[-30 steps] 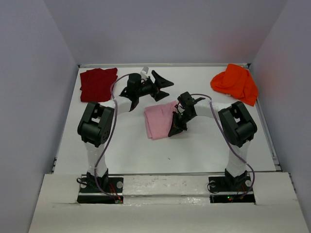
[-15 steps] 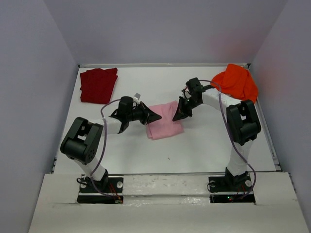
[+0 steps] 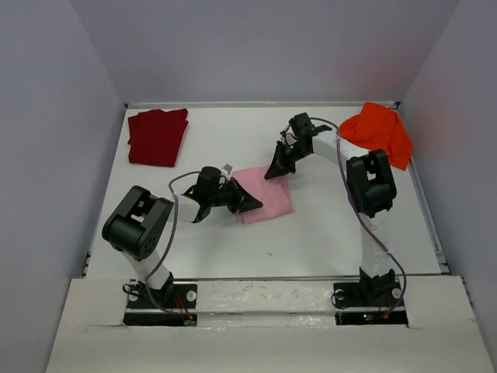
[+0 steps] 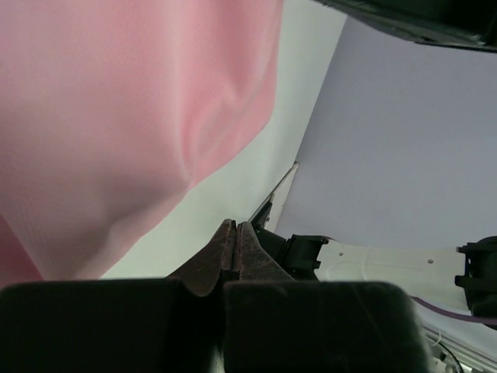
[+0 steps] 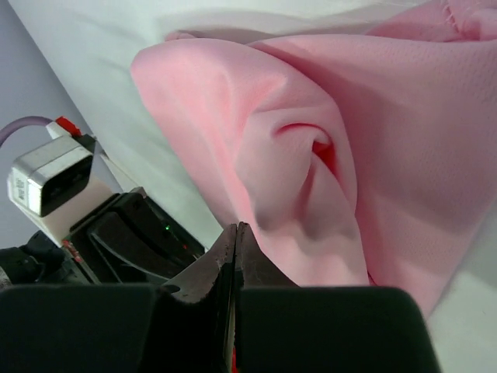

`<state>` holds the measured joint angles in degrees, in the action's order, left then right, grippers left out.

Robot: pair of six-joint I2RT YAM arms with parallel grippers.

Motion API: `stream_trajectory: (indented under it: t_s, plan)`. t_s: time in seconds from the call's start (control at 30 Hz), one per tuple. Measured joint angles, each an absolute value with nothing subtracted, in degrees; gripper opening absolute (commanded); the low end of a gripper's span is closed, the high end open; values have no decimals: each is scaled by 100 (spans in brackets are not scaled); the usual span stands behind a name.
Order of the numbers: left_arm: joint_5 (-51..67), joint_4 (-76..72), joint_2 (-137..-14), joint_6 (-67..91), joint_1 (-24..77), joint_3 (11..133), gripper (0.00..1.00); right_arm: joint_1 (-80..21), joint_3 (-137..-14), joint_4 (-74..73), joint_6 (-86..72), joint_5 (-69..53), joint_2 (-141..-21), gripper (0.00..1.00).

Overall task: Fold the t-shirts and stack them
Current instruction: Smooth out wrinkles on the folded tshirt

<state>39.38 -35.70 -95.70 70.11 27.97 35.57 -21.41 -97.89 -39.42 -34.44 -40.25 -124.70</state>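
Overhead view of a white table (image 3: 326, 233). A folded pink shirt (image 3: 268, 198) lies between the two grippers, nearly square, slightly longer from near to far. The left gripper (image 3: 250, 204) points at its left edge, jaws pressed together, cloth straight ahead of the tips. The right gripper (image 3: 272, 169) meets its far edge, jaws also pressed together; no cloth shows plainly between them. The left gripper is nearer the front than the right. A red shirt (image 3: 158, 136) lies well behind the left jaws, an orange shirt (image 3: 377, 134) well to the right of the right jaws. A second ago the left jaws were spread beyond the shirt; the right sat at its right edge.
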Motion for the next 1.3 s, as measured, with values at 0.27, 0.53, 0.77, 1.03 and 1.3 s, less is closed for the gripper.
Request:
stream_trajectory:
  t_s: [0.27, 0.53, 0.77, 1.03, 1.3]
  plan:
    - [3913, -3566, -10208, 7061, 2919, 3496, 0, -2141, -10191, -3651, -3651, -4504, -13002, 35]
    - [3900, -3570, -10324, 7057, 2926, 3503, 0, -2141, -10801, -3326, -3824, -4978, -13030, 95]
    - [3900, -3570, -10344, 7059, 2928, 3520, 0, -2141, -10342, -2615, -4180, -5443, -13017, 100]
    - [3898, -3568, -10344, 7059, 2928, 3531, 0, -2141, -9299, -1339, -5002, -6029, -13032, 100]
    - [3896, -3562, -10344, 7059, 2930, 3577, 0, -2141, -10108, -2333, -4165, -5363, -13194, 100]
